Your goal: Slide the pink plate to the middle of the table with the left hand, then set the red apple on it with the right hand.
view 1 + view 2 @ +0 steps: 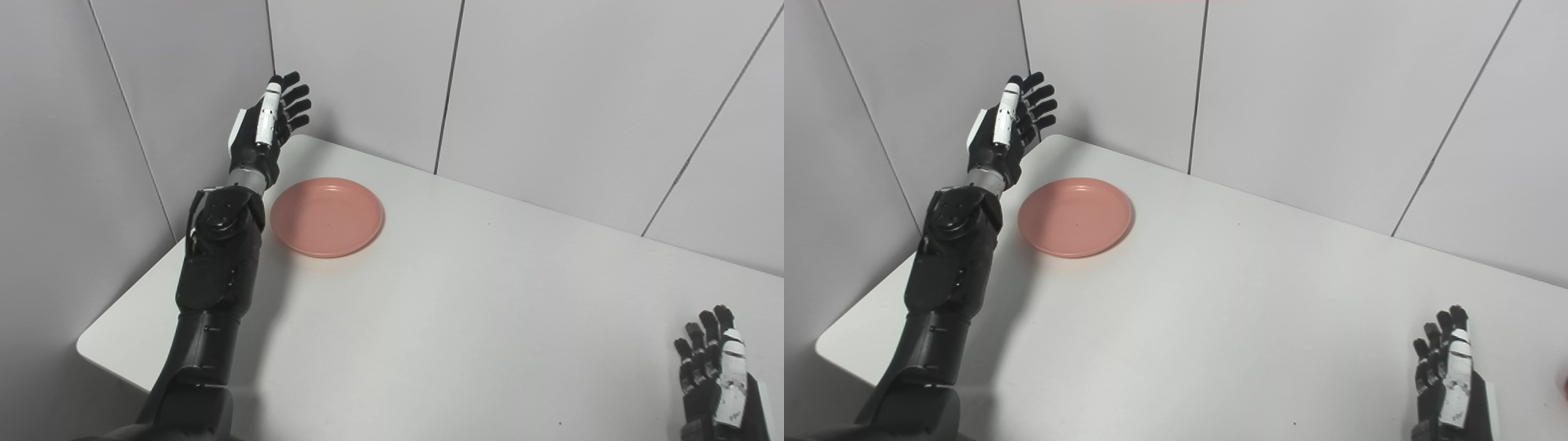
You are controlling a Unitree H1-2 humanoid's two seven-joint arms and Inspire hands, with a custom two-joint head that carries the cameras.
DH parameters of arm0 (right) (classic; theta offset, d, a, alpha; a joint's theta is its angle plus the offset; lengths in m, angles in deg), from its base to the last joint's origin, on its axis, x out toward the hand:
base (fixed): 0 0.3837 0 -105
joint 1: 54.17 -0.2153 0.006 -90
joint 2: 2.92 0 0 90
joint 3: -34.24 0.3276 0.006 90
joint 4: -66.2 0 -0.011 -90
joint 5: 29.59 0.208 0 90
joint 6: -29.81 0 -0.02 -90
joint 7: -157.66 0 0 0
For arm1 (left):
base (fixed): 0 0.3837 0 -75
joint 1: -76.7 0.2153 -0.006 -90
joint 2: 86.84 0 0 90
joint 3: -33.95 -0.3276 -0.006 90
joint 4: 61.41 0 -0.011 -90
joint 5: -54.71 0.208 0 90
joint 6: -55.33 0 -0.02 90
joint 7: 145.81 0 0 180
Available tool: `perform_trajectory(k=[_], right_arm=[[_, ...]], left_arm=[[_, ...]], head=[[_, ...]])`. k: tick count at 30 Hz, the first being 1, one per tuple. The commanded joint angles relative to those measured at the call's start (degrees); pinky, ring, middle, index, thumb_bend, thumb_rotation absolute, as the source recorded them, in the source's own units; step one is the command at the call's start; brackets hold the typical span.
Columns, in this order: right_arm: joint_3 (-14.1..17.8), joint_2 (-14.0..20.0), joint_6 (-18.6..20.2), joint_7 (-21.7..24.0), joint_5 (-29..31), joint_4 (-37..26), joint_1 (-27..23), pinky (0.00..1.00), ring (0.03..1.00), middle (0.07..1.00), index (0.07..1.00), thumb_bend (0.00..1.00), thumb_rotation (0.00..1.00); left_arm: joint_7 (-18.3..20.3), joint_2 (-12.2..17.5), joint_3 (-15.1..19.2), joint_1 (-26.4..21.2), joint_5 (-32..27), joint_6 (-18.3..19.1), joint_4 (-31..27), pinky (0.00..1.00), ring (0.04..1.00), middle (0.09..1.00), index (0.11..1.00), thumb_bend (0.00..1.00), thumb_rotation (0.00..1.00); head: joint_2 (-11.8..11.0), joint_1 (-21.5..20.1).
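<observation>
A shallow, round pink plastic plate [326,216] is seen lying flat on the white table [465,318], at the far left, near the corner where the grey panelled walls [551,92] meet. The plate is empty. The left hand [269,122] is held raised just beyond the plate's far-left edge, apart from it, with its fingers [294,101] spread and nothing gripped. The right hand [1448,373] is seen at the near right, well apart from the plate, fingers extended and loosely apart, empty.

The plate is judged to be light, stiff and smooth, so it should slide readily over the tabletop; a low raised rim is visible all round. It would best be taken at the far-left rim, with fingers laid against or just inside the edge, so that it can be pushed or drawn toward the right and near side. If pressed too hard on the rim, it may tip rather than slide.

The red apple is not clearly shown: only a small reddish patch is caught at the right border of the right eye view, and what it is cannot be told. Nothing is seen lying between the plate and the middle of the table.
</observation>
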Motion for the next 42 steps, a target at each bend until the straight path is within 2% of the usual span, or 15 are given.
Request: perform_trajectory(k=[1, 16, 25, 32, 38, 42], right_arm=[[0.0, 0.2, -0.7, 0.6, 0.2, -1.6, -1.5, 1.0, 1.0, 1.0, 1.0, 0.02, 1.0], [-0.1, 0.1, 0.6, 0.2, -0.3, -2.8, -1.4, 1.0, 1.0, 1.0, 1.0, 0.01, 1.0], [0.0, 0.0, 0.3, 0.3, -0.1, -2.8, -1.2, 1.0, 1.0, 1.0, 1.0, 0.01, 1.0], [-0.1, 0.3, 0.1, 0.7, 0.0, -2.7, -1.3, 1.0, 1.0, 1.0, 1.0, 0.0, 1.0], [0.0, 0.3, 0.0, 0.6, 0.0, -2.8, -1.3, 1.0, 1.0, 1.0, 1.0, 0.0, 1.0], [0.0, 0.1, 1.2, 0.3, 0.2, -3.4, -1.2, 1.0, 1.0, 1.0, 1.0, 0.01, 1.0]], left_arm=[[0.4, 2.2, 0.5, -3.4, -0.9, -2.8, 0.5, 0.82, 0.845, 0.849, 0.831, 0.31, 1.0], [0.8, 4.7, 1.6, -5.1, -3.9, -5.6, 13.8, 0.83, 0.823, 0.832, 0.825, 0.34, 1.0], [3.5, 5.7, 1.6, -4.3, -4.7, -10.5, 20.6, 0.85, 0.848, 0.848, 0.84, 0.3, 1.0], [5.0, 6.1, 1.5, -4.4, -5.4, -12.4, 24.0, 0.86, 0.866, 0.877, 0.863, 0.31, 1.0], [5.1, 6.3, 1.6, -4.2, -5.9, -12.5, 24.2, 0.86, 0.863, 0.871, 0.861, 0.32, 1.0], [4.9, 6.5, 1.6, -4.0, -5.8, -12.4, 24.5, 0.86, 0.865, 0.875, 0.862, 0.33, 1.0]], head=[[0.1, 0.0], [0.0, 0.1], [0.2, 0.1], [0.2, 0.2], [0.3, 0.3], [0.4, 0.2]])
